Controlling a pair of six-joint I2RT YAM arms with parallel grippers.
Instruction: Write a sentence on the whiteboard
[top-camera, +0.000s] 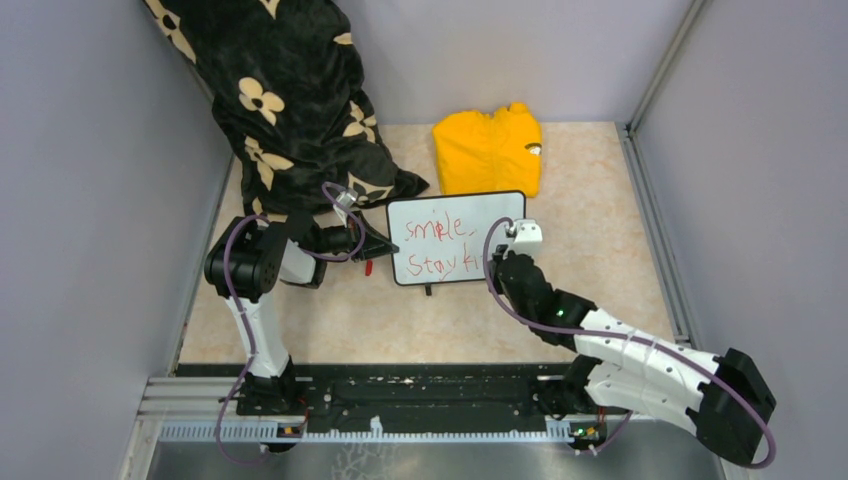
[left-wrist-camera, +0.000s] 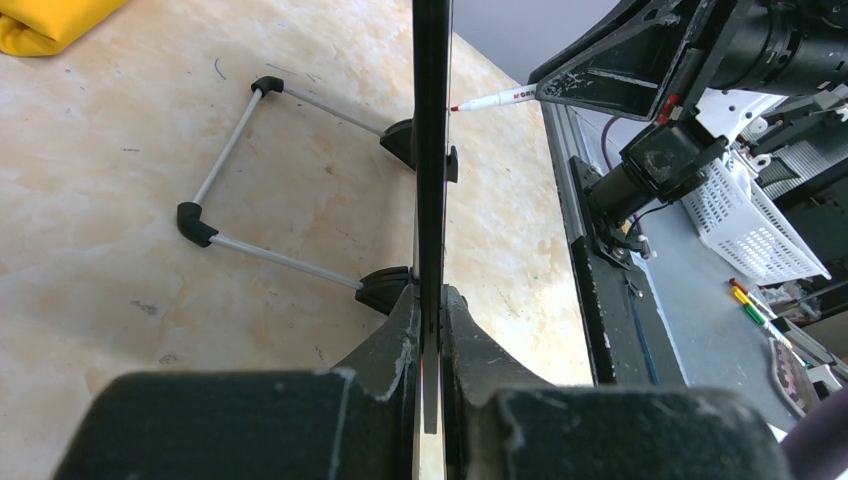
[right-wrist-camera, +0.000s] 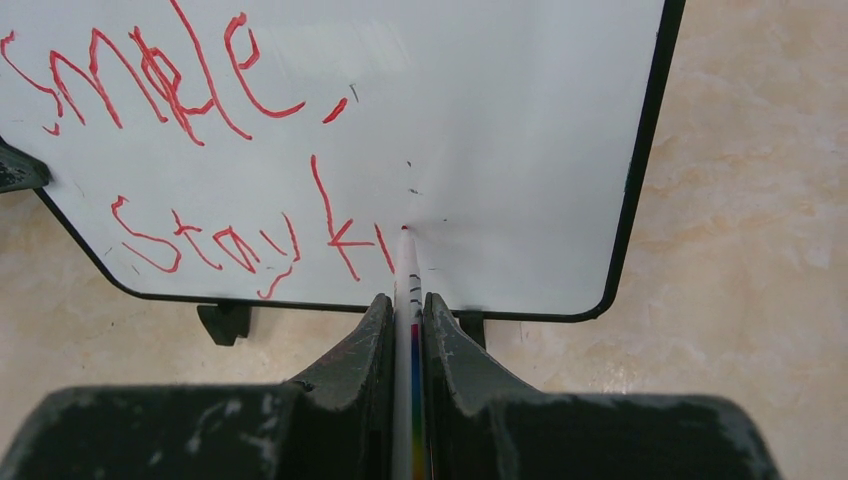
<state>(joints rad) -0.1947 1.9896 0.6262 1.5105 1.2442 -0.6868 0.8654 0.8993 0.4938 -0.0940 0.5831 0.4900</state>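
The whiteboard (top-camera: 470, 222) stands upright on its little black feet in the middle of the table. My left gripper (top-camera: 383, 244) is shut on its left rim; in the left wrist view the board (left-wrist-camera: 431, 150) shows edge-on between the fingertips (left-wrist-camera: 432, 320). The sentence (right-wrist-camera: 180, 90) in red reads "smile," above "stay ki". My right gripper (right-wrist-camera: 405, 305) is shut on a white marker (right-wrist-camera: 407, 270), whose red tip touches the board just right of the last stroke. The top view shows that gripper (top-camera: 500, 262) at the board's lower right.
A folded yellow garment (top-camera: 490, 150) lies behind the board, and a black flower-patterned cloth (top-camera: 290, 100) hangs at the back left. A small red piece (top-camera: 368, 267) lies on the table under my left gripper. The board's wire stand (left-wrist-camera: 235, 150) reaches back. Grey walls enclose the table.
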